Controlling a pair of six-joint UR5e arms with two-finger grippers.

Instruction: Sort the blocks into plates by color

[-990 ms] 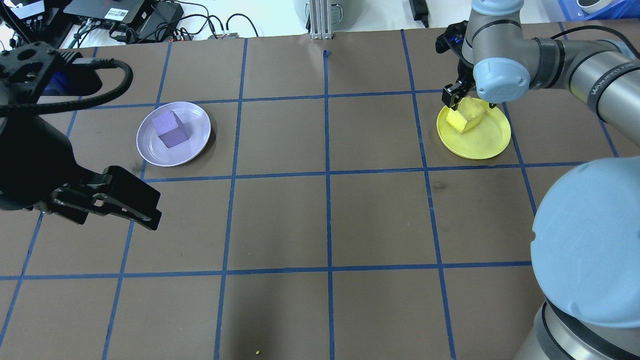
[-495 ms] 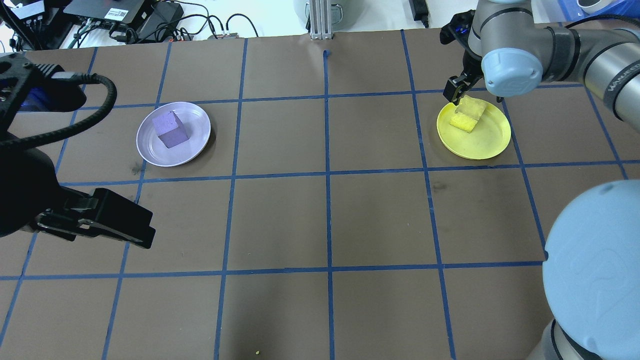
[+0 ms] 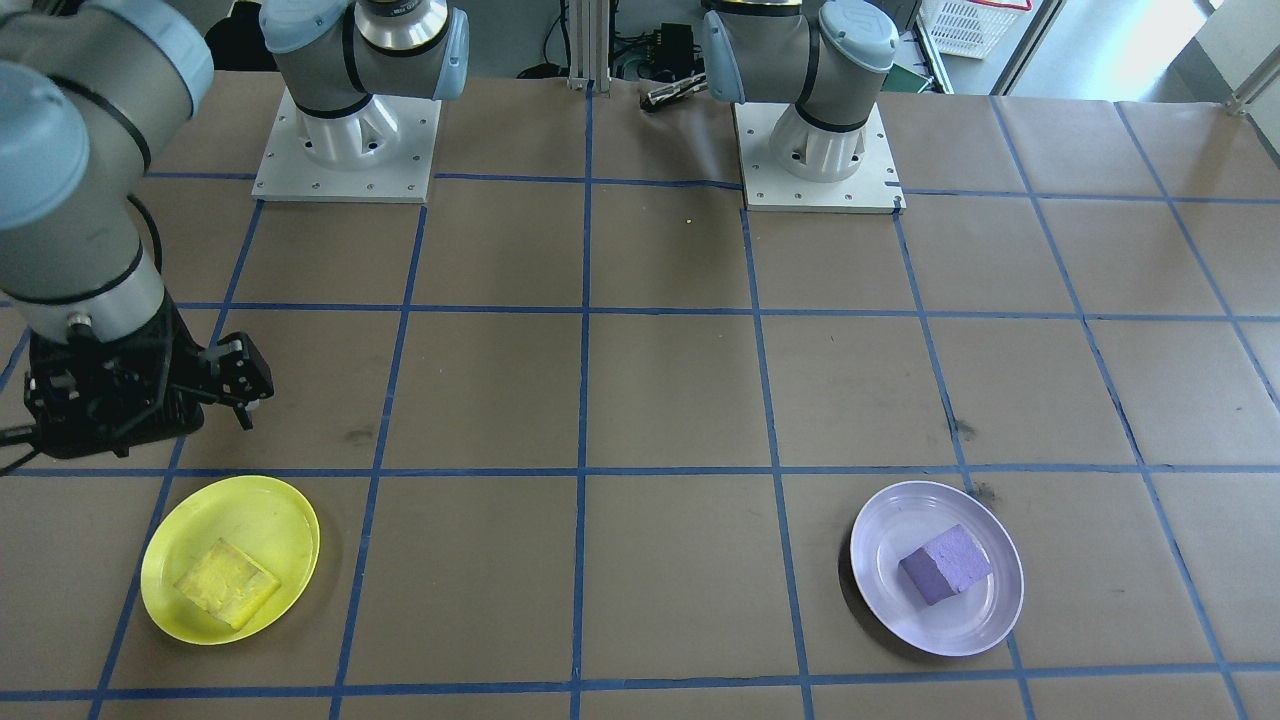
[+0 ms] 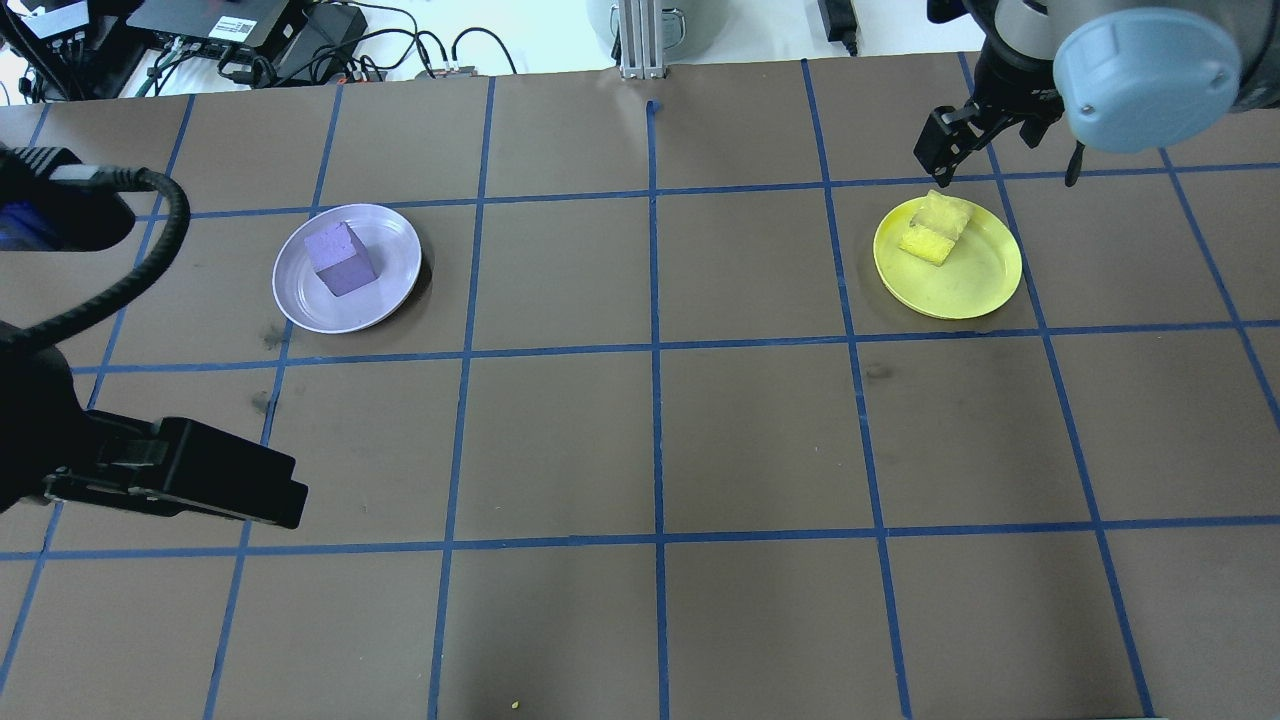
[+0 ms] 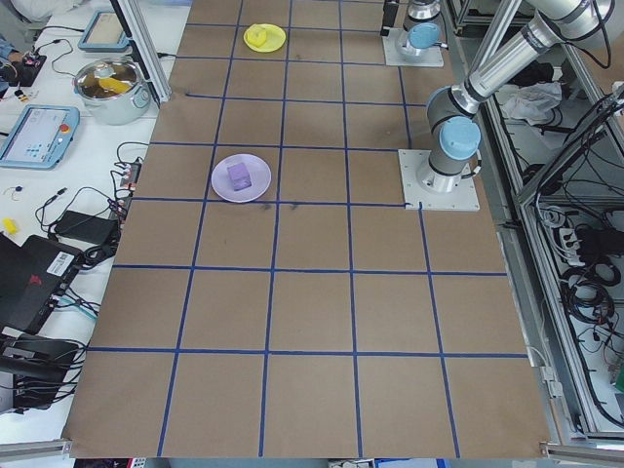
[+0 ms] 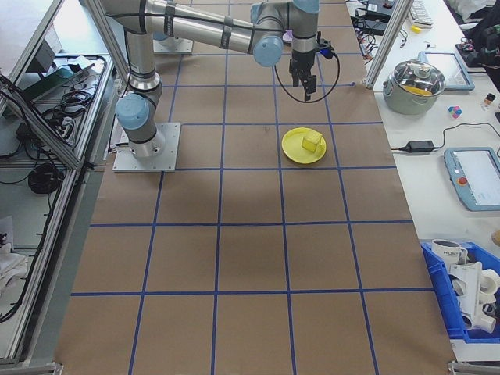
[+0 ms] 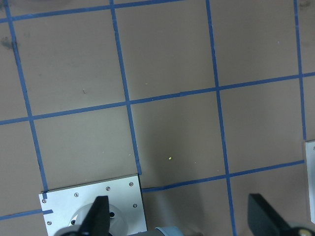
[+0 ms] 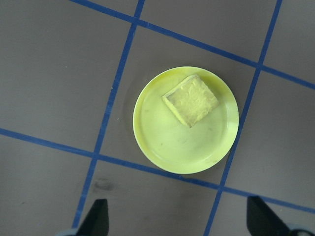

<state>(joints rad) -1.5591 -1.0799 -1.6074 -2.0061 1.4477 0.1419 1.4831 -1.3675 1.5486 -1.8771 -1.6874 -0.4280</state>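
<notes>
The yellow block (image 4: pixel 935 228) lies in the yellow plate (image 4: pixel 965 285), toward its far rim, with nothing touching it. My right gripper (image 4: pixel 1005 165) hangs open above and beyond that plate; its wrist view looks straight down on the block (image 8: pixel 191 100) and plate (image 8: pixel 182 147). From the front, the same gripper (image 3: pixel 228 388) is behind the plate (image 3: pixel 250 510). The purple block (image 4: pixel 340 258) sits in the lavender plate (image 4: pixel 390 250). My left gripper (image 4: pixel 265 490) is open, raised high over the near left of the table, well away from both plates.
Brown paper with a blue tape grid covers the table. Both arm bases (image 3: pixel 345 150) (image 3: pixel 815 155) stand on the robot's side. Beyond the far edge are a lidded pot (image 6: pixel 418 82), a power brick (image 6: pixel 422 146), cables and a blue bin (image 6: pixel 469 301).
My right gripper let go of the yellow block, then rose and drew back from the plate. The block settled flat. My left gripper pulled back toward the near left.
</notes>
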